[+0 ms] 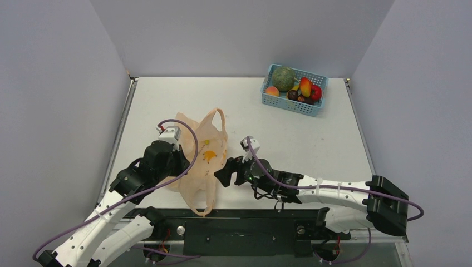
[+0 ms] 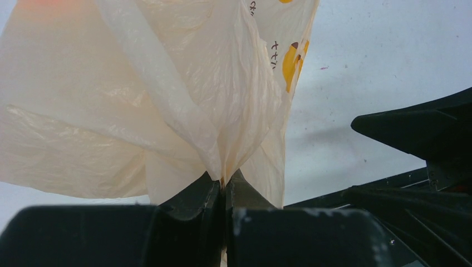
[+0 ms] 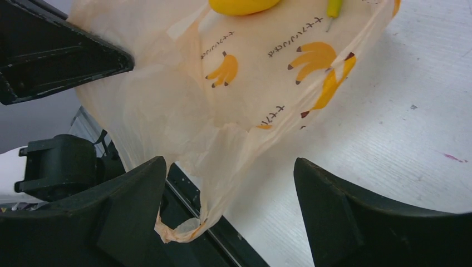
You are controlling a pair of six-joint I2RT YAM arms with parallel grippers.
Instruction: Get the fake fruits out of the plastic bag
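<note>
The pale-orange plastic bag (image 1: 201, 158) lies bunched between the two arms, with one loop handle trailing over the table's near edge. My left gripper (image 1: 182, 162) is shut on a gathered fold of the bag (image 2: 167, 94), its fingertips pinched together (image 2: 224, 181). My right gripper (image 1: 221, 171) stands open at the bag's right side. In the right wrist view (image 3: 229, 164) a handle loop (image 3: 178, 228) hangs between the fingers, close to the left one. A glossy yellow fruit (image 3: 242, 4) shows at the bag's top. The green melon (image 1: 283, 78), mango (image 1: 305, 86) and plum (image 1: 293, 95) lie in the basket.
A light-blue basket (image 1: 289, 105) sits at the far right of the table and also holds a peach-coloured fruit (image 1: 272, 90) and a red one (image 1: 316, 92). Walls close in on the left, back and right. A black rail (image 1: 245, 214) runs along the near edge.
</note>
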